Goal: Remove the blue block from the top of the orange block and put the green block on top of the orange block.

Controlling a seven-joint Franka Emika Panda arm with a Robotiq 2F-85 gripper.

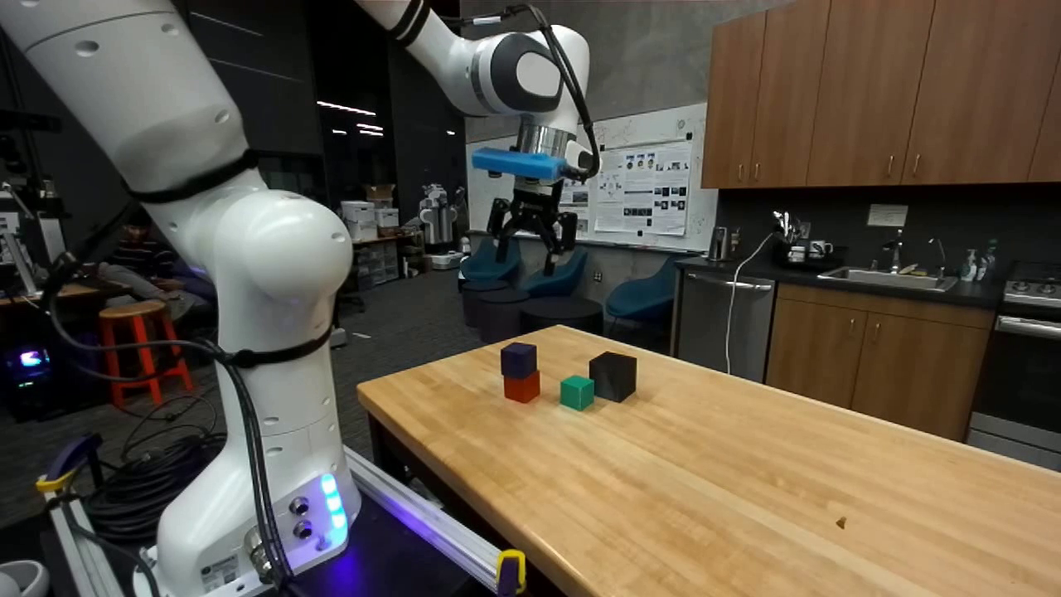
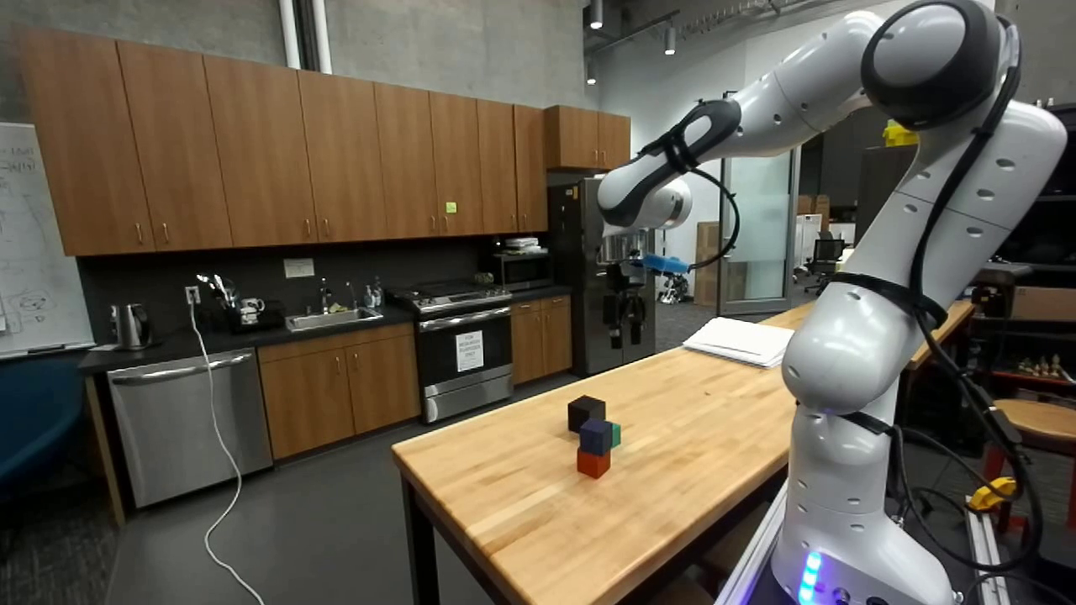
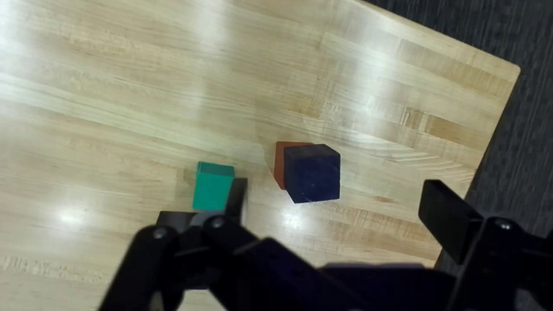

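**Blue block (image 1: pixel 519 361) sat on orange block (image 1: pixel 522 387) below my gripper (image 1: pixel 525 261)**

The pair stood well beneath me, between my fingers (image 3: pixel 449 214) in the wrist view; the green block (image 1: pixel 577 393) stood near, just beside a black cube (image 1: pixel 613 377). Under them lay a wooden table (image 1: pixel 746 481), with brown cabinets (image 2: pixel 353 168) and a sink (image 2: pixel 334 318) beyond. I held my fingers spread wide around air.

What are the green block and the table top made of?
The green block: perhaps painted wood or plastic, fairly matte; its even colour shows no grain, so I can't be sure. The table top: looks like varnished wood, with grained strips and shiny reflections.
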